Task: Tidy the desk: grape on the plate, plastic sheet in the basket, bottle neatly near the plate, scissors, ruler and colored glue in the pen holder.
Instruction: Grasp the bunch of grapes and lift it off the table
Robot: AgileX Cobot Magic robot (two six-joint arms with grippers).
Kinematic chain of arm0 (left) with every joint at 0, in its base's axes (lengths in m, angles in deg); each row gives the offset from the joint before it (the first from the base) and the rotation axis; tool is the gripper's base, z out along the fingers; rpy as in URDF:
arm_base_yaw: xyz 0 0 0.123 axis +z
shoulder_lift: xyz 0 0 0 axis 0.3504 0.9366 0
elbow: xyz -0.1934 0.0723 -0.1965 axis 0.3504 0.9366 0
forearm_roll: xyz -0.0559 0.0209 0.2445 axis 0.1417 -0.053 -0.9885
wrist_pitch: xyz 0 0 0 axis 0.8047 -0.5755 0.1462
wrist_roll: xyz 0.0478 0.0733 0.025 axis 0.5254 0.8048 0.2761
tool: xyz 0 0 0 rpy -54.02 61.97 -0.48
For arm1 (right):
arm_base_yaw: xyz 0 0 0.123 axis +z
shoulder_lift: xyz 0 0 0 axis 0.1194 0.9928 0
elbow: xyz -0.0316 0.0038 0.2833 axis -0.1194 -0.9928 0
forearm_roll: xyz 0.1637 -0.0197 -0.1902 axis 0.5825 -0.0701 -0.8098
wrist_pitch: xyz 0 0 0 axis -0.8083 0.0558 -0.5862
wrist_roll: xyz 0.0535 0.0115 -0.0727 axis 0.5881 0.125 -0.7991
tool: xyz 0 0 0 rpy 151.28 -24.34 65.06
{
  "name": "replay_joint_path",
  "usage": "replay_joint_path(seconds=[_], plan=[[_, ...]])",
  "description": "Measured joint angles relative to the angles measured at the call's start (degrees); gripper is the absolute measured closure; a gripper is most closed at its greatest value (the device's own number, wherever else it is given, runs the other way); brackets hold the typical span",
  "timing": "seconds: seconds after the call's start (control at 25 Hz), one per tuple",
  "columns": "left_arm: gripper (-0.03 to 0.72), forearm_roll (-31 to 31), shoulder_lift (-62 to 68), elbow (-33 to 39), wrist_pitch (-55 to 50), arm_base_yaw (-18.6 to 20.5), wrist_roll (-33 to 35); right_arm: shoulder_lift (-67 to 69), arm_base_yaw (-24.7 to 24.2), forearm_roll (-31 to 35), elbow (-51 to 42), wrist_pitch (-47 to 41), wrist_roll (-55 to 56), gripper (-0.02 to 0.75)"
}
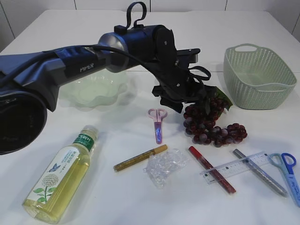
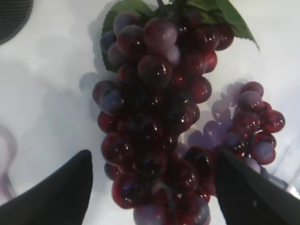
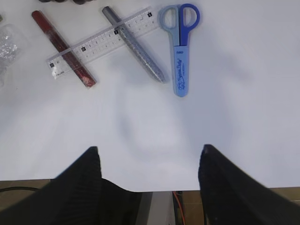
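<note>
Left claw (image 2: 150, 187) wide astride glossy round grape (image 2: 159, 112) bunch.

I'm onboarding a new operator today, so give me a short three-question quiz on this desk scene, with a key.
1. True or false: the grape bunch already lies on the green plate.
2. What lies across the red glue pen and the silver glue pen? A ruler B pink scissors C bottle
3. Fill in: the left gripper has its fingers open on either side of the ____.

Key: 1 false, it lies on the table; 2 A, the clear ruler; 3 grape bunch.
</note>
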State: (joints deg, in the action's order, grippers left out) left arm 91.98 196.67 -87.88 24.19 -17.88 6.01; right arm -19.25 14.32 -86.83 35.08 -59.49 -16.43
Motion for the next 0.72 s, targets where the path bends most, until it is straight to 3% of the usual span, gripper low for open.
replay_joint_path(seconds=[0.72], plan=[[0.103,-2.02,5.30,-2.26,3.21,0.00,0.00,0.00,0.00,0.00,0.00,0.24,-0.12,0.227]])
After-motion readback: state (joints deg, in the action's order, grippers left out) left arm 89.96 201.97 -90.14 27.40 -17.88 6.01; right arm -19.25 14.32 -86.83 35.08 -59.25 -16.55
